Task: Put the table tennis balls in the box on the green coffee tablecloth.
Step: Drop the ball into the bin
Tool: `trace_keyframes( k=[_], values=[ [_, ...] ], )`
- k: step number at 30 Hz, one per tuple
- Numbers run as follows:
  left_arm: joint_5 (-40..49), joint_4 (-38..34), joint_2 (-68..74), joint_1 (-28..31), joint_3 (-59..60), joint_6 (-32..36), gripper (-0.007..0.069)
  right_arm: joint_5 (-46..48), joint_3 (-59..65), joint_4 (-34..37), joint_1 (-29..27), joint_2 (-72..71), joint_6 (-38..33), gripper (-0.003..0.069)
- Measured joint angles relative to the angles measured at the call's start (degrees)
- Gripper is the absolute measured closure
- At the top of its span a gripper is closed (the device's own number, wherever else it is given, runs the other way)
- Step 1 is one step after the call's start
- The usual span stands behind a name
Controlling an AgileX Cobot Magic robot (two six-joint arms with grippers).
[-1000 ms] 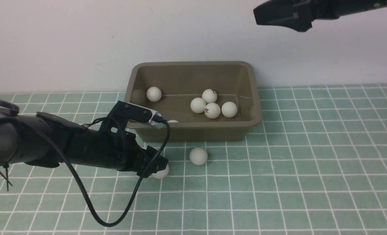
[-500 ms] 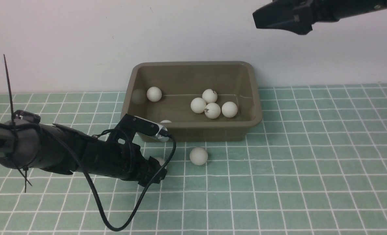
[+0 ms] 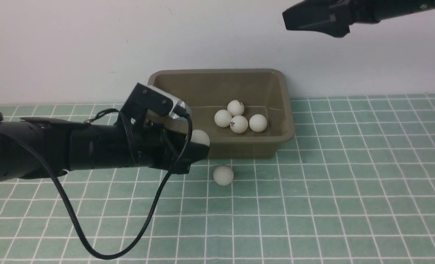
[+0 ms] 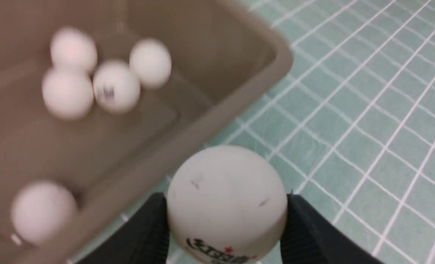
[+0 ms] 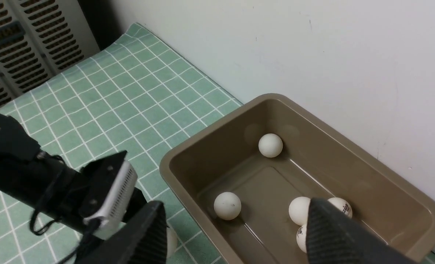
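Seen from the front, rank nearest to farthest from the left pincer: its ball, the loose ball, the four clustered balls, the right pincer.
1. Its ball, in the left pincer.
2. Loose ball, on cloth, and four clustered balls, in box: too close to call.
3. Right pincer, high right.

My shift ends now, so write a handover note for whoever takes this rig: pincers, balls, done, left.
Left pincer: shut on the held ball, raised by the near rim of the box.
Right pincer: open, empty, high up.
Done: six balls in the box: cluster of four, near-left ball, far-left ball.
Left: drop the held ball in, then fetch the loose ball from the green tablecloth in front of the box.
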Motion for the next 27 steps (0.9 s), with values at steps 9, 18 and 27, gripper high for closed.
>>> trace_keyframes(
  k=[9,18,27],
  values=[
    [-9.07,-1.00,6.04,0.00,-11.53,8.52,0.0275,0.11,0.00,0.00,0.00,0.00,0.00,0.0198],
    [-12.96,-1.28,19.81,0.00,-25.21,5.93,0.0215,0.28,0.00,0.00,0.00,0.00,0.00,0.0198],
    [-16.16,2.22,18.15,0.00,-25.37,-3.29,0.0139,0.70,0.00,0.00,0.00,0.00,0.00,0.0198]
  ],
)
